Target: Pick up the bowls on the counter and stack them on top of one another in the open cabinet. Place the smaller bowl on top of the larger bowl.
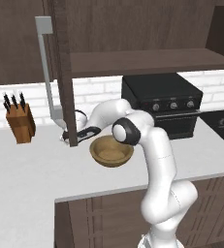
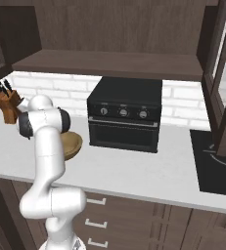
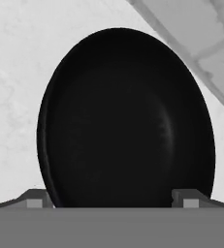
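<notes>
Directly below the spread, empty gripper sits the small black bowl. Glossy rim risks slipping free during closing. Open cabinet door close beside; collision possible on lift.

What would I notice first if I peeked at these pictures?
Probably the big white robot arm bending over the pale grey-white counter. Its open tool straddles a small glossy black bowl, seen up close in the hand view. A wide light-brown wooden bowl sits on the counter beside the arm, with a black oven behind it against the white brick wall.
</notes>
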Controlling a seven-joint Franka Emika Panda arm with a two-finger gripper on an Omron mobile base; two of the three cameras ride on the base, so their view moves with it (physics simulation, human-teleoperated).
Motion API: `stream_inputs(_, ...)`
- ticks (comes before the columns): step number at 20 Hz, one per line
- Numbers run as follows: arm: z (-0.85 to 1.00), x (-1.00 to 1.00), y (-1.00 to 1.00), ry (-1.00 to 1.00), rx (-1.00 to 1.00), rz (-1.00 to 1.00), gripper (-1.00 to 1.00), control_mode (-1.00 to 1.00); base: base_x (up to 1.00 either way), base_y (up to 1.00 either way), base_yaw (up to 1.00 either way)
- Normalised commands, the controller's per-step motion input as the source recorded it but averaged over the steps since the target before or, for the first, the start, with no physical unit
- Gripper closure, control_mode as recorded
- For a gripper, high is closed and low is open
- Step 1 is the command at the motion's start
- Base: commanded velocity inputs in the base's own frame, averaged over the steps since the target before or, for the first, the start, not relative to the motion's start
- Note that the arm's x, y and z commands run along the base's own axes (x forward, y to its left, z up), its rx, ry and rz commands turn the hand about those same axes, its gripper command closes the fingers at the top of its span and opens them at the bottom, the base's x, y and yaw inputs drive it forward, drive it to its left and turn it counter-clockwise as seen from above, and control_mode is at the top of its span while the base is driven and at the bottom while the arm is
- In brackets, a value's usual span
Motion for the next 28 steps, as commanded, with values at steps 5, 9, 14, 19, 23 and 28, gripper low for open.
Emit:
stream_inputs(5, -0.18, 0.00, 0.00, 0.00, -0.01, 0.00, 1.00, -1.00, 0.00, 0.00, 0.00)
stream_inputs(9, 0.00, 0.00, 0.00, 0.00, 0.00, 0.00, 1.00, -1.00, 0.00, 0.00, 0.00)
stream_inputs(14, 0.00, 0.00, 0.00, 0.00, 0.00, 0.00, 1.00, -1.00, 0.00, 0.00, 0.00)
stream_inputs(19, 0.10, -0.01, 0.00, -0.03, 0.00, 0.00, 1.00, -1.00, 0.00, 0.00, 0.00)
stream_inputs(23, 0.71, -0.20, 0.01, -0.22, 0.00, 0.00, 1.00, -1.00, 0.00, 0.00, 0.00)
stream_inputs(28, 0.71, -0.40, 0.02, -0.15, 0.00, 0.00, 1.00, -1.00, 0.00, 0.00, 0.00)
